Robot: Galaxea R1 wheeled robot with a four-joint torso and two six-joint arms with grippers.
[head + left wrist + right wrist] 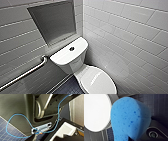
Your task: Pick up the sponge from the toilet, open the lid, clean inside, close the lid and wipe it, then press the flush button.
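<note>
Grab bar (25, 73) at eight o'clock; the toilet (75, 65) at centre, the flush button (71, 48) mid-tank, the lid (98, 81) down at five o'clock; the sponge (130, 119) hangs just beside the lid's rim, pinched in the right gripper (128, 138); the left gripper's jaws: cannot tell.

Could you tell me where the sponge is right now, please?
In the right wrist view the sponge sits close to the camera, beside the rim of the white lid, with dark floor tiles behind it.
</note>
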